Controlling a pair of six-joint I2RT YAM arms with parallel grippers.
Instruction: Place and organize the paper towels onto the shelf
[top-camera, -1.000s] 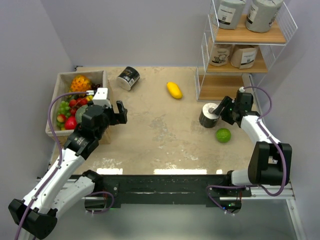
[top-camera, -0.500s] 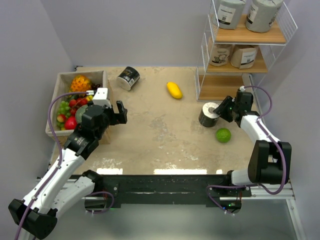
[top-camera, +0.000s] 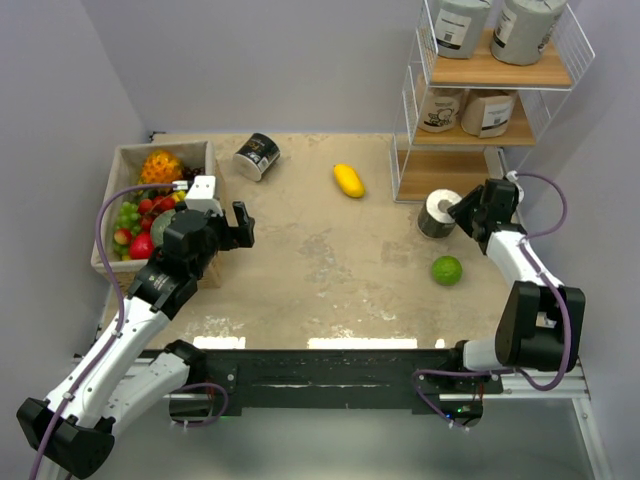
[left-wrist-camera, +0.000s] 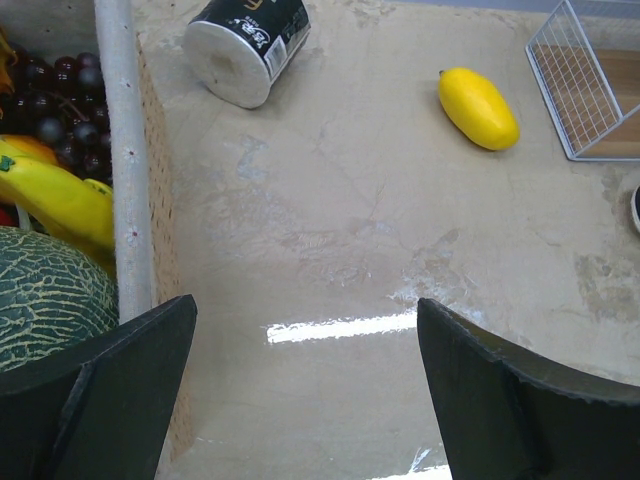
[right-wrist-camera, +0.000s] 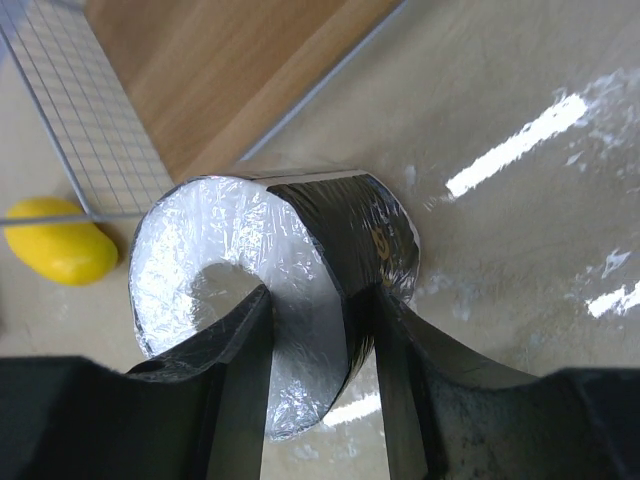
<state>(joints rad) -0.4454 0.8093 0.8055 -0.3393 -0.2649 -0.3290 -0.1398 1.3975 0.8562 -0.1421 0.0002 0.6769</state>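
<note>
My right gripper (top-camera: 458, 213) (right-wrist-camera: 312, 310) is shut on a black paper towel roll (top-camera: 438, 213) (right-wrist-camera: 300, 270), one finger in its core hole and one on its outer wall. It holds the roll just in front of the shelf (top-camera: 447, 172), by the bottom board (right-wrist-camera: 220, 70). Two grey rolls (top-camera: 495, 25) stand on the top tier and two tan rolls (top-camera: 465, 110) on the middle tier. A second black roll (top-camera: 257, 156) (left-wrist-camera: 245, 45) lies on its side at the back left. My left gripper (top-camera: 240, 222) (left-wrist-camera: 305, 390) hangs open over bare table beside the fruit box.
A yellow fruit (top-camera: 348, 180) (left-wrist-camera: 478, 107) lies mid-back of the table, and a green fruit (top-camera: 446, 270) sits near the right arm. The low box of fruit (top-camera: 128, 160) stands at the left, its wall (left-wrist-camera: 125, 160) close to my left fingers.
My right gripper closed on the black roll and carried it right and back, toward the shelf's bottom tier. The left arm has not moved.
</note>
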